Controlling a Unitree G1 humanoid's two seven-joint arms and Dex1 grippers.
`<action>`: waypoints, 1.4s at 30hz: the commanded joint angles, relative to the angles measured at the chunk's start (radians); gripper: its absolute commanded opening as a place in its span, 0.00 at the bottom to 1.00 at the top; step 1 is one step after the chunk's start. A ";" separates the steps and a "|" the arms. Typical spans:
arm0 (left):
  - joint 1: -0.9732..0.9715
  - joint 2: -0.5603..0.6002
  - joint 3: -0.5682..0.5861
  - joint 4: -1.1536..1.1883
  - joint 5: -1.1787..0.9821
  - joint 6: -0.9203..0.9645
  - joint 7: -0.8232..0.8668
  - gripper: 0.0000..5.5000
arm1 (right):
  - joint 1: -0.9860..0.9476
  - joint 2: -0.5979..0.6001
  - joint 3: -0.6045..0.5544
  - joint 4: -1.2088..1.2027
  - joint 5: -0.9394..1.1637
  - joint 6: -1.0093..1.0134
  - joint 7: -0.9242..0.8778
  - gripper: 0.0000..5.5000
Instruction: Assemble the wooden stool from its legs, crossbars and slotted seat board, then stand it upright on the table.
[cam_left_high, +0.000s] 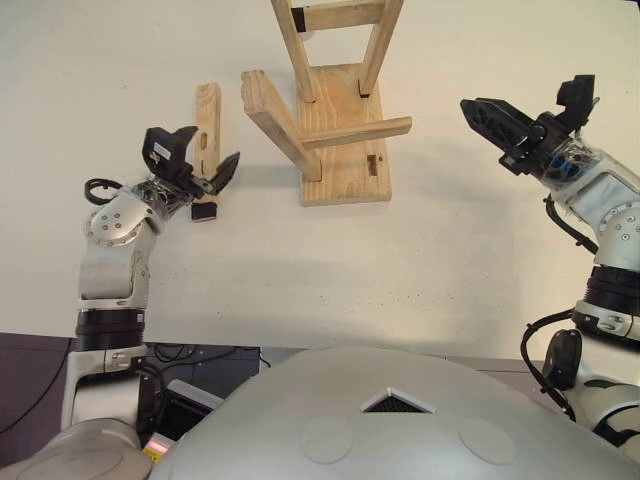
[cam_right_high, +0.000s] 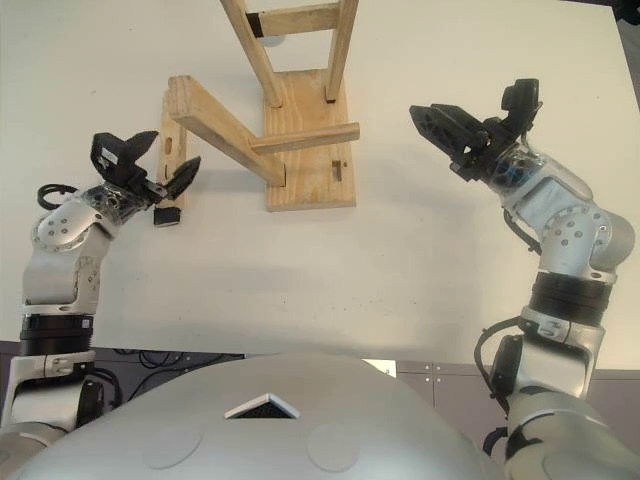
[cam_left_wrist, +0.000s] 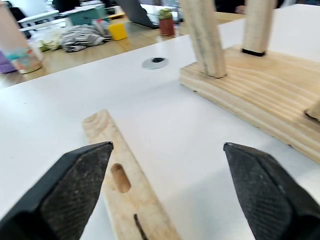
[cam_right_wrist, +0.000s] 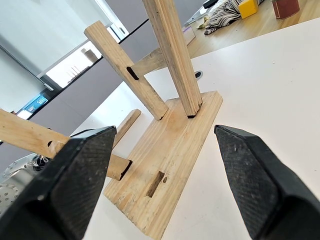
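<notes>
Left gripper, jaws spread wide and holding nothing, hovered over the near end of a loose wooden leg that lay flat on the white table. This leg was just left of the slotted seat board. Right gripper, likewise wide and empty, hung to the board's right, apart from it. The seat board lay flat toward the table's far side. Two far legs joined by a crossbar and one near-left leg stood in it. A second crossbar projected from the near-left leg toward an unfilled slot.
</notes>
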 joint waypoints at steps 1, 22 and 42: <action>0.065 -0.049 0.047 -0.063 0.013 0.120 0.121 0.74 | 0.004 0.003 0.004 -0.015 -0.014 0.005 -0.007 0.66; 0.025 0.022 0.088 -0.206 -0.001 0.609 0.164 0.37 | 0.022 0.035 0.008 -0.014 -0.040 -0.010 -0.031 0.66; -0.627 -0.062 0.122 -0.242 -0.872 0.734 -0.303 0.37 | -0.576 0.285 0.072 -0.104 0.403 0.084 -0.158 0.66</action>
